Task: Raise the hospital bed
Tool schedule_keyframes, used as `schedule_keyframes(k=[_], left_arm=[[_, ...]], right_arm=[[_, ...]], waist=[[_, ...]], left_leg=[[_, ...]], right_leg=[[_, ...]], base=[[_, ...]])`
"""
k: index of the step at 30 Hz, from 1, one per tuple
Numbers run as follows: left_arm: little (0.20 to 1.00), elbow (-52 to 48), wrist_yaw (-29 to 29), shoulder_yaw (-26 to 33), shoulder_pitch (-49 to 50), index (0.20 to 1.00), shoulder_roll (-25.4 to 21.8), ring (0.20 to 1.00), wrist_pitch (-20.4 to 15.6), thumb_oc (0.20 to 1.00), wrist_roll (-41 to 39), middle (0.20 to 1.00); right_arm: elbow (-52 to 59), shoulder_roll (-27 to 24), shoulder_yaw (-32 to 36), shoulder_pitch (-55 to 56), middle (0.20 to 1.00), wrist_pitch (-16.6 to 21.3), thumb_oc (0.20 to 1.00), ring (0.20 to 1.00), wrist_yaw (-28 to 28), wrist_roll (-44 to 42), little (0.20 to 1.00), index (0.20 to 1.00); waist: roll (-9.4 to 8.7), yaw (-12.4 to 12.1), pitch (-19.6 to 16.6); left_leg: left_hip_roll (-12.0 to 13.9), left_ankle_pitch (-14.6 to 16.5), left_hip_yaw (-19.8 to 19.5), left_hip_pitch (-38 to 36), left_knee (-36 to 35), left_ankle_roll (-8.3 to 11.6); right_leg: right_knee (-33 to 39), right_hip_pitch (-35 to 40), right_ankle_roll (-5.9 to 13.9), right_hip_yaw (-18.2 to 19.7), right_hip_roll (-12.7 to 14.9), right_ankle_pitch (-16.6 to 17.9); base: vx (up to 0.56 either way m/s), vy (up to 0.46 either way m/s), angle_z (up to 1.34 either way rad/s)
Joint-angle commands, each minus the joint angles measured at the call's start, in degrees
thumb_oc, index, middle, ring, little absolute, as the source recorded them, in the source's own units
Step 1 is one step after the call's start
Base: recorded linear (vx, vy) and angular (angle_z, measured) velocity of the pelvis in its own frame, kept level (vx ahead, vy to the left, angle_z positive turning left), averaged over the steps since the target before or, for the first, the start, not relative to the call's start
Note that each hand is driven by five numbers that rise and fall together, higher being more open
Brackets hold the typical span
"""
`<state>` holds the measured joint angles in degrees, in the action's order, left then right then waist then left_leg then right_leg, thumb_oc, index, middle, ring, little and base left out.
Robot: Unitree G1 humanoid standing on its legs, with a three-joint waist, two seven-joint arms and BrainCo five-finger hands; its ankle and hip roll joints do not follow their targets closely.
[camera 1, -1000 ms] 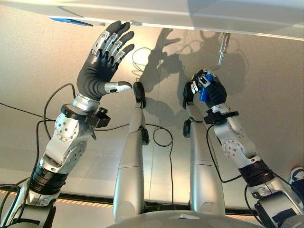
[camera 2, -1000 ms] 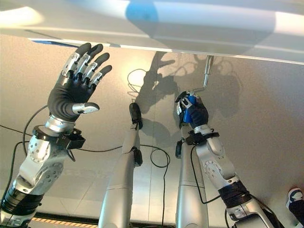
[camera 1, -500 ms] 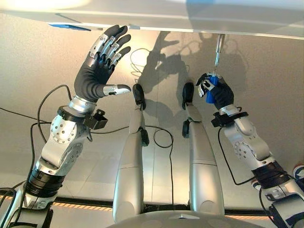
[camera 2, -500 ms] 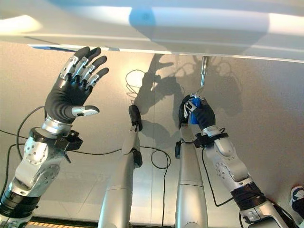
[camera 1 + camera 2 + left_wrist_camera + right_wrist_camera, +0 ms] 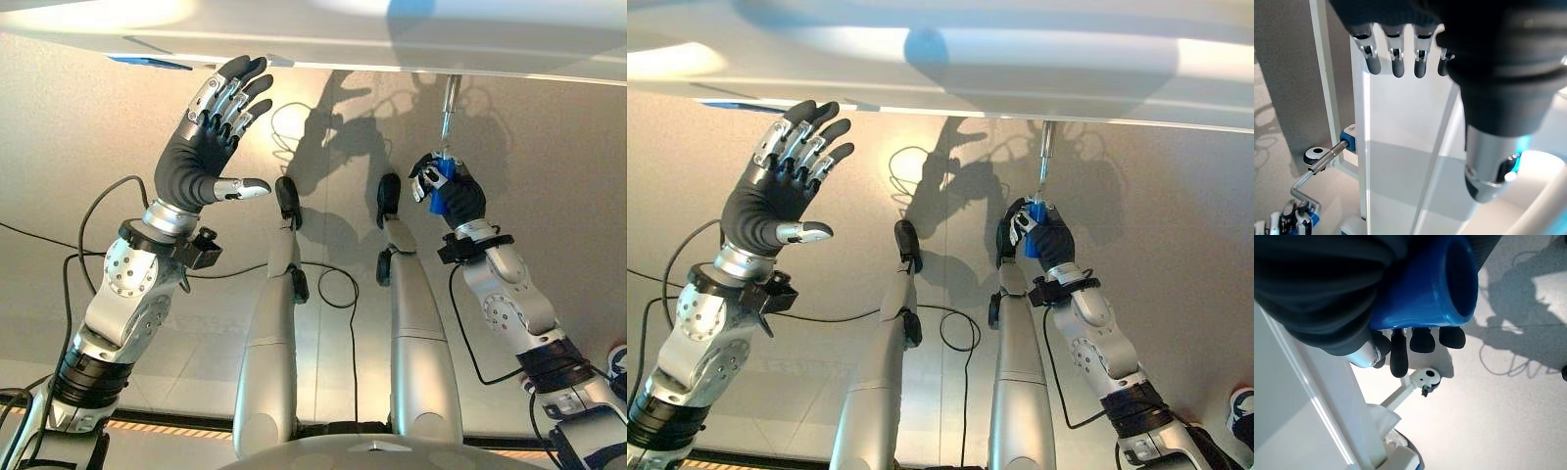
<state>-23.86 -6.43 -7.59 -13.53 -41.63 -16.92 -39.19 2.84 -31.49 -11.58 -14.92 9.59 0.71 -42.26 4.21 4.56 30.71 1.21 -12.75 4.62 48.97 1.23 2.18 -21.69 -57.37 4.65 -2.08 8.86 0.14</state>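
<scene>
Right robot hand (image 5: 453,189): fingers curled tight round the blue crank handle (image 5: 442,167), thumb side toward the bed. Right wrist view confirms the wrap, blue grip (image 5: 1422,289) deep in the palm.

Crank: blue handle joins a bent metal crank rod (image 5: 449,106) that runs up to the hospital bed's white frame edge (image 5: 392,49), just above the hand.

Step in hand, as judged: turning the crank to raise the bed. To do it well, keep the wrist loose so the handle can spin in the grip, sweep a round path about the rod's axis, and avoid pulling outward.

Left robot hand (image 5: 209,132): empty, fingers straight and spread, held up near the same frame edge, well apart from the crank.

Room: bare grey floor (image 5: 549,147) round the crank; the bed frame overhead is the only close edge, tightest at the top of each turn.
</scene>
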Motion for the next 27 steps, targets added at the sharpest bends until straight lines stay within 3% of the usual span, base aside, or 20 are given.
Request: schedule_keyframes(k=[1,20,27], left_arm=[[1.0,-3.5,-1.7,0.9,0.5,1.0,0.7,1.0,-3.2,1.0,-1.3,1.0],[1.0,-3.0,-2.0,-0.2,-0.6,1.0,1.9,1.0,-3.1,1.0,-2.9,1.0],[1.0,-3.3,-1.7,-0.7,-0.6,1.0,0.0,1.0,-3.1,1.0,-3.1,1.0]], right_arm=[[7.7,-2.6,14.4,-5.7,0.2,16.3,0.2,0.2,1.6,-0.8,0.2,0.2],[-6.6,-4.2,20.0,-6.7,0.2,17.4,0.2,0.2,11.4,5.6,0.2,0.2],[-19.0,-9.3,20.5,-8.3,0.2,15.4,0.2,0.2,15.9,10.7,0.2,0.2]], waist=[[1.4,1.6,-0.9],[2.33,2.0,-0.9],[2.51,1.7,-0.9]], left_leg=[[0.3,8.2,-0.7,-6.2,3.7,2.9],[1.1,7.4,-0.4,-7.2,2.0,3.15],[0.8,7.6,-0.9,-6.1,2.9,2.95]], right_leg=[[9.3,6.0,4.34,-1.9,-2.2,4.0],[7.6,4.3,3.72,-1.6,-3.0,3.3],[7.3,3.7,3.7,-1.9,-2.8,3.4]], base=[[0.0,0.0,0.0],[0.0,-0.007,-0.01],[0.0,0.0,0.0]])
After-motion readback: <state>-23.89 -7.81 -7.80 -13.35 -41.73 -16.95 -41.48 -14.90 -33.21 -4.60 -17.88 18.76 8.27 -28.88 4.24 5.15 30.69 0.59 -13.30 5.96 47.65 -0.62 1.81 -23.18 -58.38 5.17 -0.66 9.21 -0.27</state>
